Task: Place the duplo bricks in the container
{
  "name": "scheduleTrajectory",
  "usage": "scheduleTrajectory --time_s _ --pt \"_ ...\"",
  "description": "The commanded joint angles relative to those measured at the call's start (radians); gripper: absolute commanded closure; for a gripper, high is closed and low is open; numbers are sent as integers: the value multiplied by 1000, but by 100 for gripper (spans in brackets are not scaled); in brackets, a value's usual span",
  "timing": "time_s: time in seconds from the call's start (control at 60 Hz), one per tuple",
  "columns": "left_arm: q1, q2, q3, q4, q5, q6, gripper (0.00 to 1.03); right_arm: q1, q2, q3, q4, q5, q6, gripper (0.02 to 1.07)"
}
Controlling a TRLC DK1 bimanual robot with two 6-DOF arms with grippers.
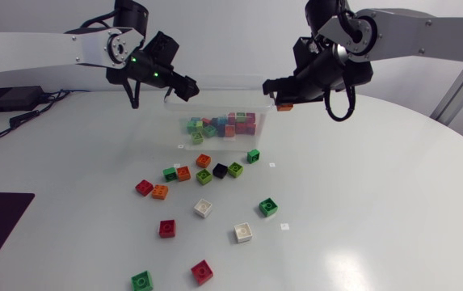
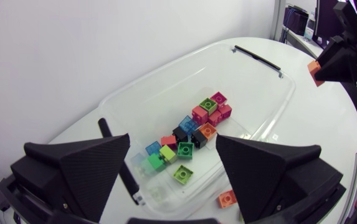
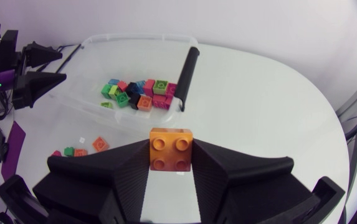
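Drop-off step, I judge: the right gripper (image 3: 172,165) grasps a square orange duplo brick (image 3: 172,145) short of the clear plastic container (image 3: 134,38) ahead and below it, so it must clear the rim and let go, while the left gripper (image 2: 173,143) hangs released and empty above that container.

Left arm (image 1: 53,47) extended in from left side, wrist angled downward. Left gripper (image 1: 186,90) held in air, fingers (image 2: 78,168) spread wide, nothing gripped between them.

Right arm (image 1: 433,36) extended in from right side, wrist bent toward middle. Right gripper (image 1: 279,97) held in air at similar height, fingers (image 3: 240,174) pressed from two sides on orange brick (image 3: 172,148).

Two grippers pointed toward each other, clearly apart.
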Motion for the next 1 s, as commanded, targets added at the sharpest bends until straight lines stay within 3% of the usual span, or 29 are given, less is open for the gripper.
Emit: scheduleTrajectory --time_s 0.0,0.267,0.85,0.95,0.983 --pt "26 -117 -60 -33 -2 -4 4 25 -8 45 22 0 -20 82" --pt "67 -250 -272 -172 -11 174 4 56 87 168 51 3 -31 82" --pt "159 -413 -677 -182 -63 301 4 107 299 360 113 68 -66 80" --pt "161 -416 -740 -181 -77 311 4 107 339 386 126 80 -71 79" --pt "161 -413 -754 -179 -78 314 4 105 350 395 126 85 -71 74"
